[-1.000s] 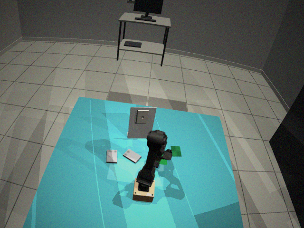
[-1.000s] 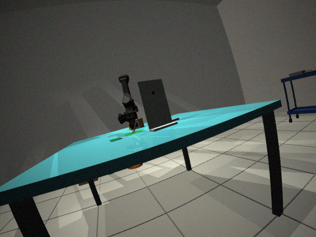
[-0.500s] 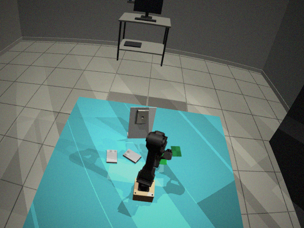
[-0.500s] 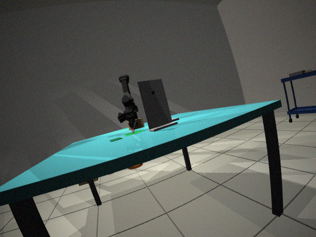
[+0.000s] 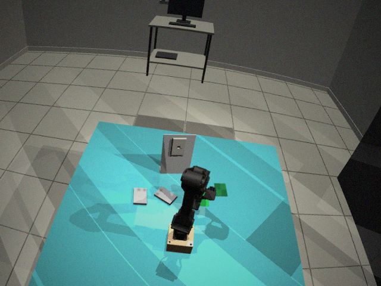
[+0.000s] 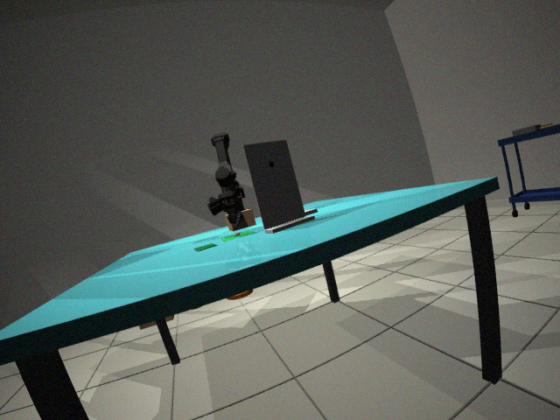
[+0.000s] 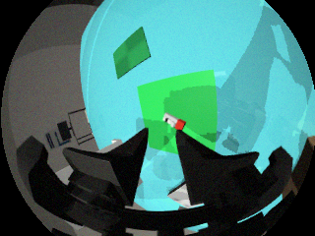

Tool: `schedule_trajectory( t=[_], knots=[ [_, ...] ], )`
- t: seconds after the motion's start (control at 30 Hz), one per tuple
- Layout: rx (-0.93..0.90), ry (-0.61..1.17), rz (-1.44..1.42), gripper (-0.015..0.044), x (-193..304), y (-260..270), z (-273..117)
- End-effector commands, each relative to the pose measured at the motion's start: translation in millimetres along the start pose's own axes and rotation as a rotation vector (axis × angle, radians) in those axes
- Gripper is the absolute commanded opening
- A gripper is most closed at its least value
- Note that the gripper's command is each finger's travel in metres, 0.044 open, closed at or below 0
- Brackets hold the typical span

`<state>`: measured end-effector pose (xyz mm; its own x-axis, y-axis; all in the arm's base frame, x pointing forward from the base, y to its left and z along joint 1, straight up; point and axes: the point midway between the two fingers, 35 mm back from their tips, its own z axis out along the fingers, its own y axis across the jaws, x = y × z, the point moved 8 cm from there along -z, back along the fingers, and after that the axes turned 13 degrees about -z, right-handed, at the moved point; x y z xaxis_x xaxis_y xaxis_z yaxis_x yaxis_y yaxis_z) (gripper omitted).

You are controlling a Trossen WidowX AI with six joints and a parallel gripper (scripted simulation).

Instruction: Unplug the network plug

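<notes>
The network plug (image 7: 175,120), small and white with a red end, lies on the bright green marked square (image 7: 191,94) (image 5: 204,202) (image 6: 238,235) on the turquoise table (image 5: 252,196). My gripper (image 7: 161,132) (image 5: 212,192) (image 6: 220,204) is open. It hangs low over the square, and the plug is just beyond the gap between its spread fingertips. I cannot tell whether a finger touches the plug. The grey upright panel (image 5: 177,154) (image 6: 276,180) stands behind the arm, and its socket (image 5: 178,146) is empty.
A darker green patch (image 5: 221,189) (image 7: 133,51) (image 6: 206,247) lies beside the marked square. Two flat grey plates (image 5: 140,196) (image 5: 165,195) lie left of the arm. The arm's wooden base block (image 5: 180,242) sits near the table's front. A desk with a monitor (image 5: 181,24) stands far behind.
</notes>
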<state>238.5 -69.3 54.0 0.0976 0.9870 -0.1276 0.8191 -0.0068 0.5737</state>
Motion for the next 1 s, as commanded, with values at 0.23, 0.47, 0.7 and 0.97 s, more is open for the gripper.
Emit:
schedule_trajectory(
  t=[0.23,0.47,0.7,0.97],
  knots=[
    [0.001,-0.002,-0.001,0.0156,-1.0,2.6,-8.1],
    [0.001,-0.002,-0.001,0.0156,-2.4,8.5,-14.3],
    [0.001,-0.003,0.000,0.0156,-3.7,14.2,-20.9],
    [0.000,-0.003,0.000,0.0156,-5.1,20.2,-29.0]
  ],
)
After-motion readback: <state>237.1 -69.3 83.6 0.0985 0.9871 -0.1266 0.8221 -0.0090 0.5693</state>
